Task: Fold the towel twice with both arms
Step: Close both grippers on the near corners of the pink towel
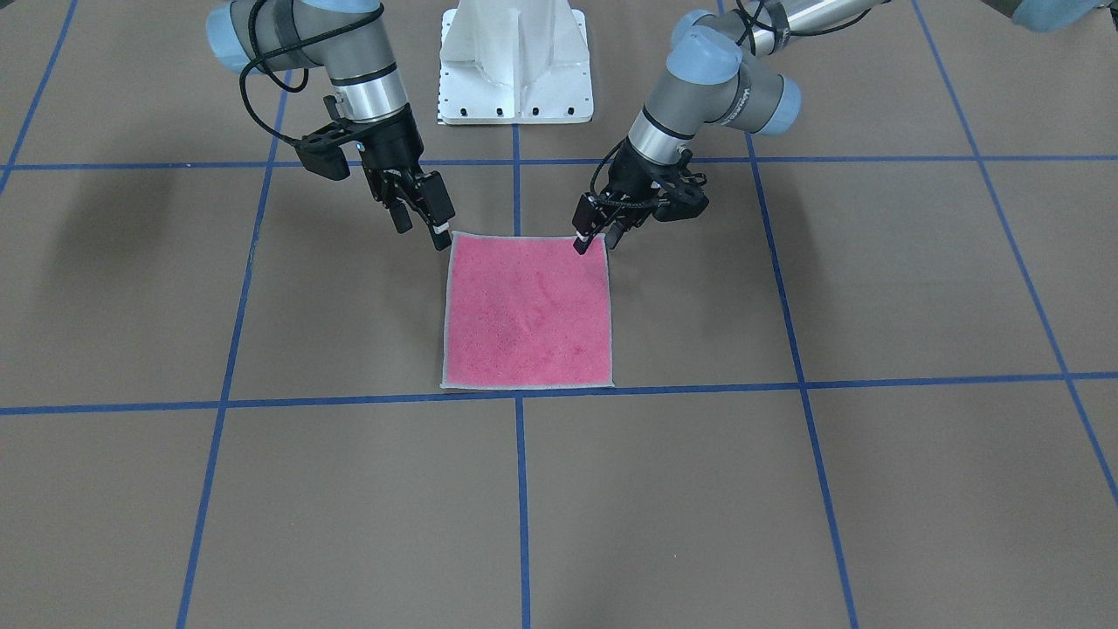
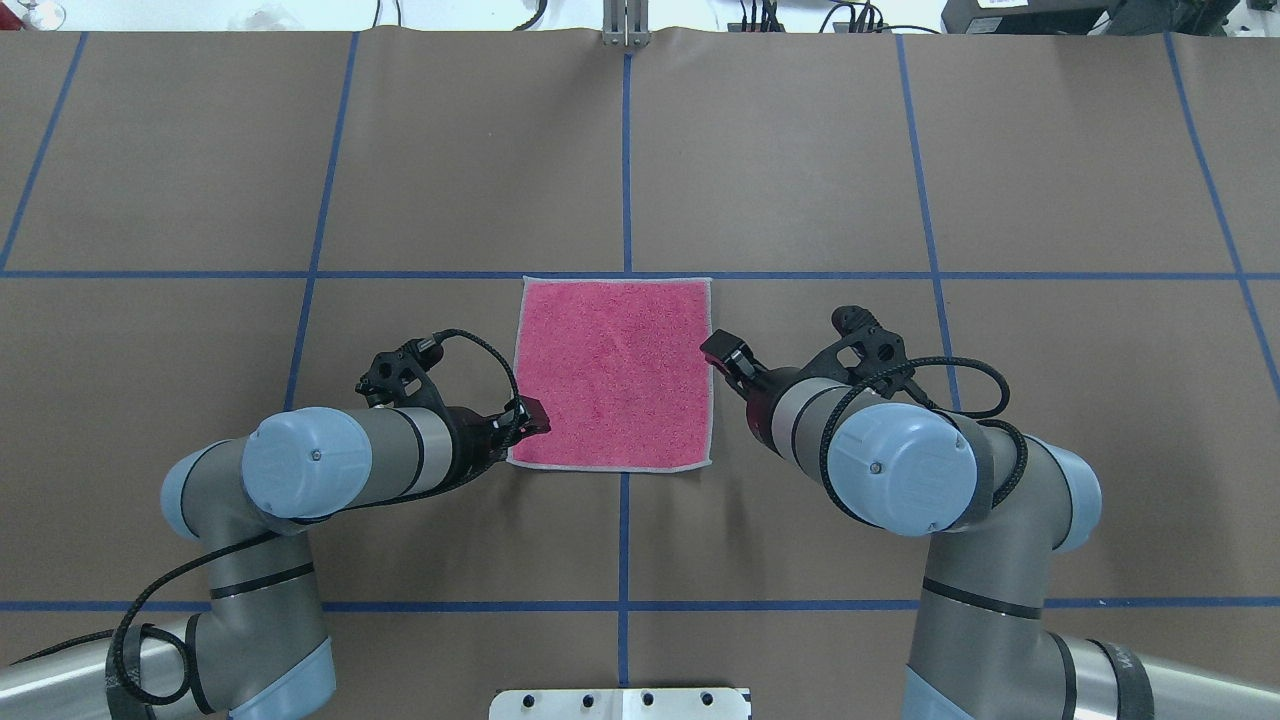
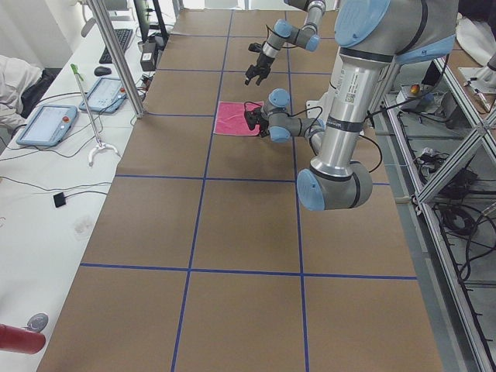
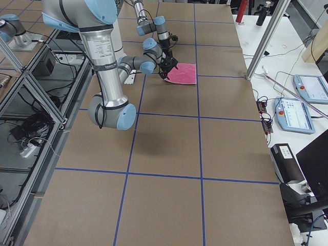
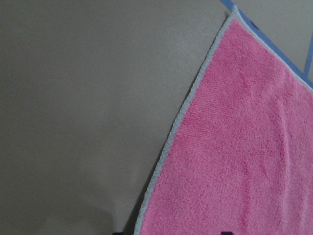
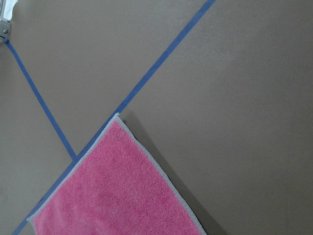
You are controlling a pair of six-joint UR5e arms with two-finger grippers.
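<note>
Towel (image 1: 527,310), small square pink terry cloth, lies flat before the white metal pedestal (image 1: 515,61); black left gripper (image 1: 599,238) and right gripper (image 1: 419,225), jaws apart, flank its pedestal-side corners, likely to pinch them.

The towel (image 2: 612,372) is seen laid flat near the middle of the bench (image 2: 900,150). Its far side is lined up along a tape line (image 2: 300,274). The left gripper (image 2: 530,418) is placed at the towel's left corner nearest the robot-side edge. The right gripper (image 2: 722,352) is held just beside the towel's right side. The pedestal base (image 2: 620,703) is found behind both, at the middle of the robot-side edge.
</note>
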